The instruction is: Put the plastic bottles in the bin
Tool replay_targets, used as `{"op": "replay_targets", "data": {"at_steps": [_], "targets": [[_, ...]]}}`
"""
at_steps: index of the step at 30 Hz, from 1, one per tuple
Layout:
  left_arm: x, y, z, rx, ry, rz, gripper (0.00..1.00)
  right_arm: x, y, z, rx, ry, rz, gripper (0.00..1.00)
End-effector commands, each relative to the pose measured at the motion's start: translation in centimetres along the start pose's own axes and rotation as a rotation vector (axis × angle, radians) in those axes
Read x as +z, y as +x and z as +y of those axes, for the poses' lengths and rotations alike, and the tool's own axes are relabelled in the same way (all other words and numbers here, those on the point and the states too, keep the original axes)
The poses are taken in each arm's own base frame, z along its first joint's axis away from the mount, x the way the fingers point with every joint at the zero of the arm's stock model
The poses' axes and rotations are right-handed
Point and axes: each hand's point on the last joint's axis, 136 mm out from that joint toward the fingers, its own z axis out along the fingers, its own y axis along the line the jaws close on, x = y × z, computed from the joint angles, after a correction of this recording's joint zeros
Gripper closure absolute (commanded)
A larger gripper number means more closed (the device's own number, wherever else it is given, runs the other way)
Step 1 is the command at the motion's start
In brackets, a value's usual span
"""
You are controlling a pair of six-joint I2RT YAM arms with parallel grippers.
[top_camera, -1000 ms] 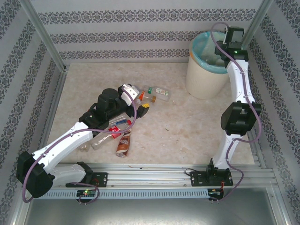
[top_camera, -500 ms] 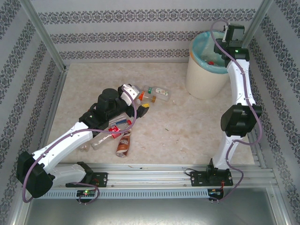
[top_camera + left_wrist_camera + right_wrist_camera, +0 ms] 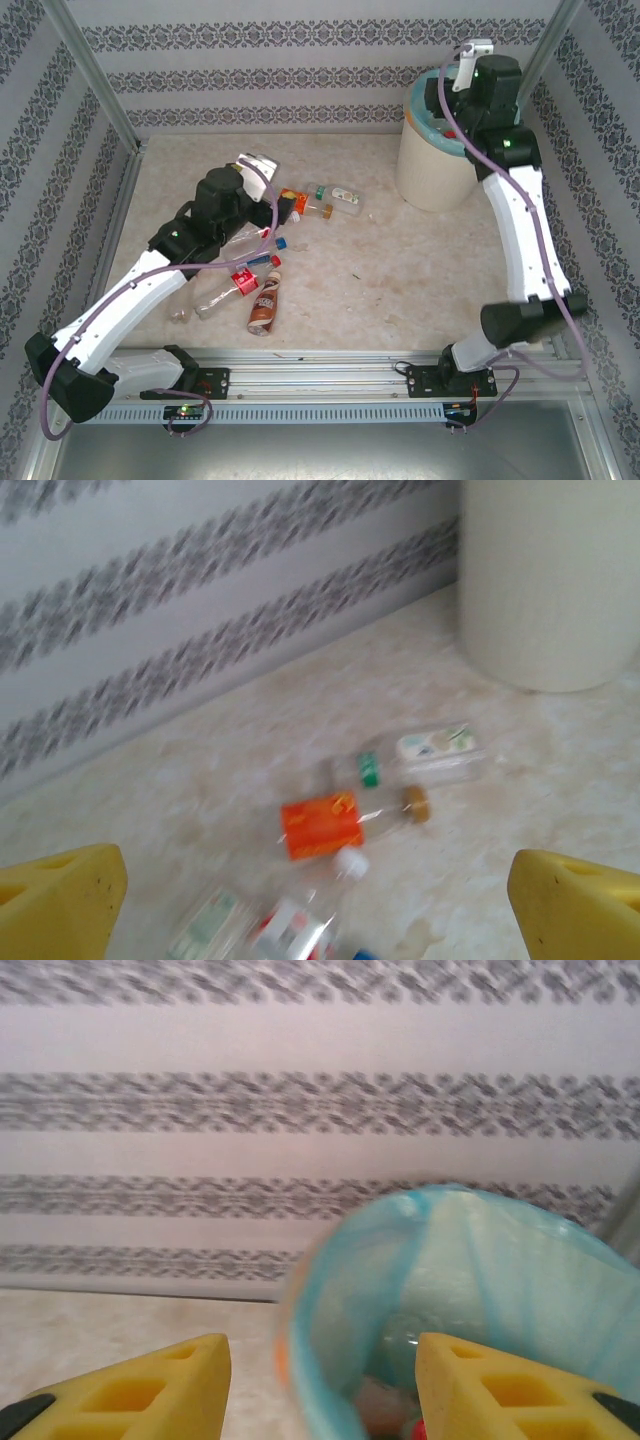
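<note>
While the left arm reaches out across the table [image 3: 400,280], the left gripper [image 3: 318,895] hangs above the pile of plastic bottles [image 3: 262,265]. Its yellow fingers [image 3: 60,900] are spread wide with nothing between them. No contact with any bottle can be made out in the wrist view.

Bottles: all lie on their sides, left of the table's centre, well apart from the bin [image 3: 432,170].
- Orange-labelled bottle [image 3: 320,825], tan cap on the bin side.
- Clear bottle [image 3: 420,755] with a green band and a white label, just behind the orange one, nearly touching it.
- Brown bottle [image 3: 264,305], nearest the arm bases, beside a red-labelled bottle [image 3: 238,283].
- More clear ones at the lower edge of the left wrist view, blurred; count uncertain.

Bin: stands upright in the far right corner against the patterned wall [image 3: 300,60], with a teal liner [image 3: 340,1250] folded over the rim. Something red and something pale lie at the bottom, too blurred to name.

Right gripper [image 3: 320,1390]: held above the bin, fingers apart, gap empty; it grips nothing.
</note>
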Motion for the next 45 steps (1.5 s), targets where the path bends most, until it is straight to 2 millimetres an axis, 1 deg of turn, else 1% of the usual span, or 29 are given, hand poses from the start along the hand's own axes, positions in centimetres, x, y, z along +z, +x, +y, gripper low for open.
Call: {"op": "replay_targets", "data": {"at_steps": [1, 2, 4, 5, 9, 11, 13, 15, 17, 19, 21, 24, 26, 29, 34, 41, 45], "targets": [[-0.7, 7.3, 3.9, -0.127, -0.123, 0.298, 0.02, -1.3, 1.0, 4.0, -0.035, -0.107, -0.027, 0.47], [-0.9, 8.4, 4.8, -0.167, -0.128, 0.337, 0.02, -1.9, 1.4, 5.2, -0.047, -0.142, -0.033, 0.47], [-1.1, 10.6, 5.6, -0.234, -0.105, 0.416, 0.02, -2.8, 2.8, 7.7, -0.073, -0.218, -0.021, 0.47], [-1.1, 11.5, 6.4, -0.276, -0.113, 0.458, 0.02, -3.1, 3.7, 8.8, -0.081, -0.253, -0.01, 0.47], [-1.2, 14.5, 8.9, -0.402, -0.167, 0.587, 0.06, -4.4, 6.4, 11.7, -0.081, -0.366, 0.021, 0.46], [-1.5, 16.0, 10.2, -0.453, -0.209, 0.618, 0.07, -4.9, 7.5, 12.5, -0.085, -0.394, 0.036, 0.46], [-2.1, 18.1, 11.5, -0.506, -0.258, 0.671, 0.07, -5.1, 8.6, 12.6, -0.088, -0.406, 0.055, 0.45], [-2.9, 20.6, 12.8, -0.573, -0.311, 0.741, 0.07, -5.1, 9.7, 12.4, -0.101, -0.402, 0.072, 0.44], [-3.5, 22.5, 13.4, -0.623, -0.332, 0.8, 0.09, -5.0, 10.4, 12.1, -0.112, -0.389, 0.08, 0.43], [-4.2, 24.3, 13.5, -0.658, -0.351, 0.857, 0.09, -4.9, 11.1, 11.9, -0.12, -0.385, 0.09, 0.42], [-4.7, 25.8, 13.1, -0.681, -0.352, 0.905, 0.1, -4.7, 11.6, 11.9, -0.126, -0.39, 0.101, 0.4], [-5.1, 26.9, 13.3, -0.708, -0.401, 0.931, 0.1, -4.3, 12.2, 12.1, -0.126, -0.405, 0.114, 0.4], [-4.9, 27.2, 13.1, -0.727, -0.384, 0.949, 0.11, -4.0, 12.5, 12.2, -0.121, -0.415, 0.121, 0.4], [-4.6, 28.6, 12.9, -0.759, -0.396, 1.012, 0.11, -3.7, 12.8, 12.6, -0.117, -0.434, 0.132, 0.39], [-3.7, 31.0, 11.6, -0.822, -0.376, 1.099, 0.14, -3.1, 13.4, 12.5, -0.138, -0.426, 0.141, 0.39], [-3.7, 33.8, 11.0, -0.832, -0.404, 1.14, 0.15, -2.7, 13.9, 12.3, -0.143, -0.418, 0.15, 0.39], [-3.2, 34.9, 10.4, -0.845, -0.38, 1.145, 0.21, -2.5, 14.2, 12.4, -0.14, -0.423, 0.158, 0.39]]}}
